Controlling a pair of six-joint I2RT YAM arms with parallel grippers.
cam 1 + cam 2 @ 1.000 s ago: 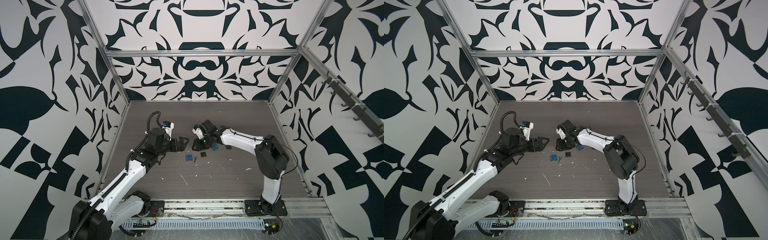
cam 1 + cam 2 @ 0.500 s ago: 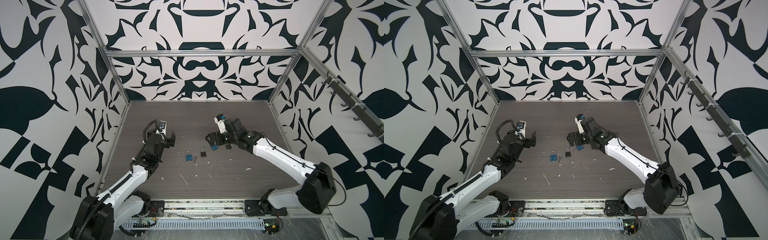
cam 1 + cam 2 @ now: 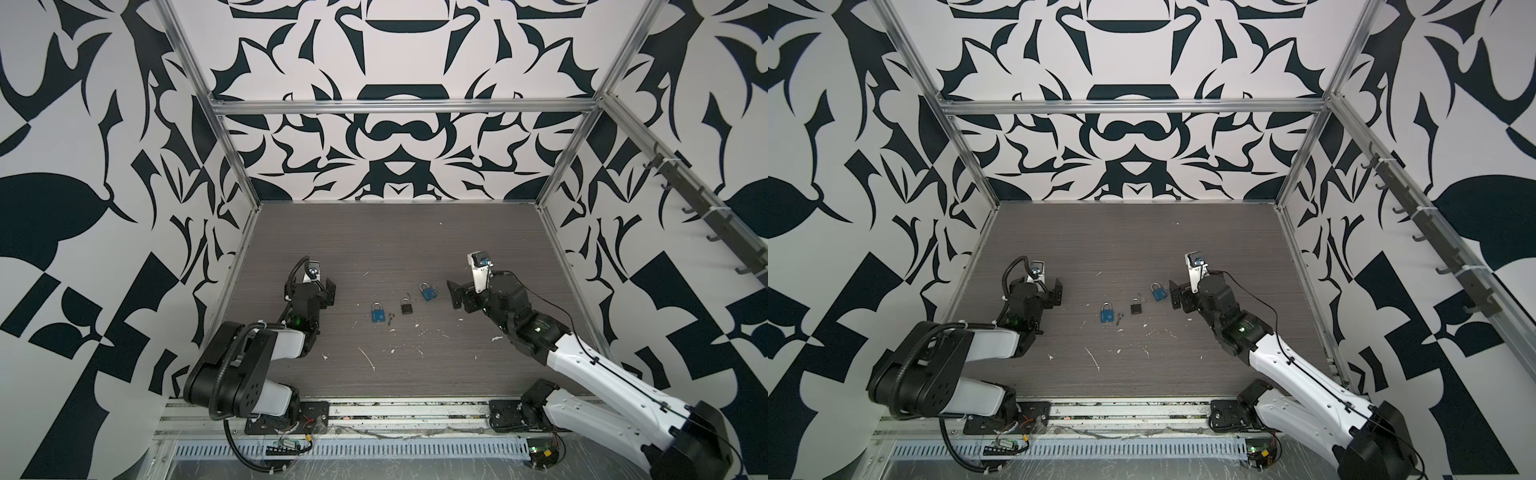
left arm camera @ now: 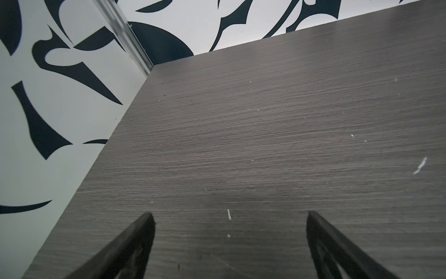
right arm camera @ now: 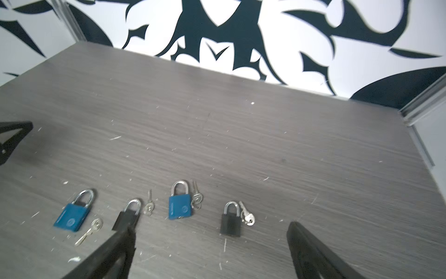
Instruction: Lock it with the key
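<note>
Fingers (image 5: 311,248) of the right gripper (image 5: 208,228) stand wide apart and empty, poised over the right end of a row of four padlocks that lie flat on the table (image 3: 395,241), midway between its near and far edges. The left gripper (image 4: 229,213), equally wide and empty, hangs over bare table well left of the row, presumably placed clear so that it can steady a lock body. Reading left to right: left blue padlock (image 3: 377,313), inner black padlock (image 3: 407,307), right blue padlock (image 3: 429,293), and end black padlock (image 5: 230,223), which the right gripper hides in both top views. Each has its key just beside it, as with the loose key (image 3: 390,318), a pairing that suits one-key-one-lock work. No key sits in a keyhole; the shackles appear seated, though blur leaves that uncertain.
</note>
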